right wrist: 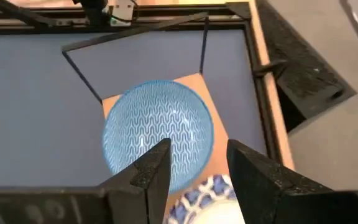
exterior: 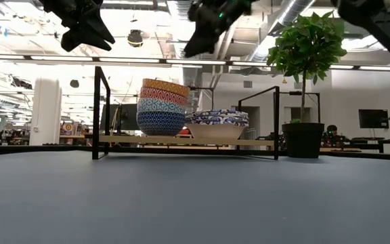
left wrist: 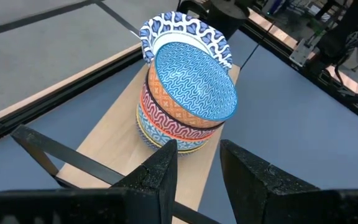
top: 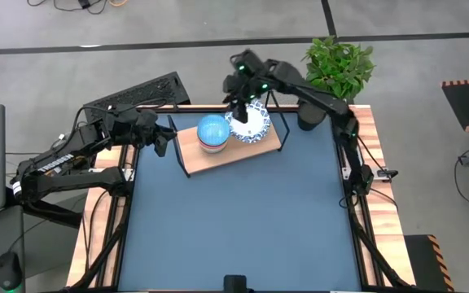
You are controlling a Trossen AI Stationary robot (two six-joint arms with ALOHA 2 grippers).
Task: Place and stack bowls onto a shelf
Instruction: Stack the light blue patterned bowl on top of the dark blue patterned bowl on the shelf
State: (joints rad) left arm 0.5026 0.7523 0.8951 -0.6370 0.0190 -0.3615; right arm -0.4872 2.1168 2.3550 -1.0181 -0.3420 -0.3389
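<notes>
1. On the table's far side, the high view shows the shelf (top: 218, 155) carrying two stacks: small bowls (top: 212, 132) topped by a light blue one, and white bowls (top: 251, 126) just beside them. The right gripper (top: 238, 104) hangs over the white bowls; the left gripper (top: 163, 140) waits just off the shelf's left end.

2. The low view shows the small bowls (exterior: 161, 107) nested tall and the white bowls (exterior: 217, 125) low, both resting on the shelf (exterior: 188, 141). Both grippers are above them, touching nothing.

3. The left wrist view looks down on the small bowls (left wrist: 188, 99), with the white bowls (left wrist: 185, 31) behind. The left fingers (left wrist: 157, 177) stand partly apart and empty.

4. The right wrist view shows the light blue bowl (right wrist: 157, 134) on the shelf (right wrist: 194, 84) and a white rim (right wrist: 197, 196) at the edge. The right fingers (right wrist: 148, 171) stand apart with nothing between them.

5. By the look of it, stacking is not finished and the step in hand is reaching for the white bowls. No bowl is left on the table, and the next move calls for closing the right gripper on the white bowls without nudging the other stack.
</notes>
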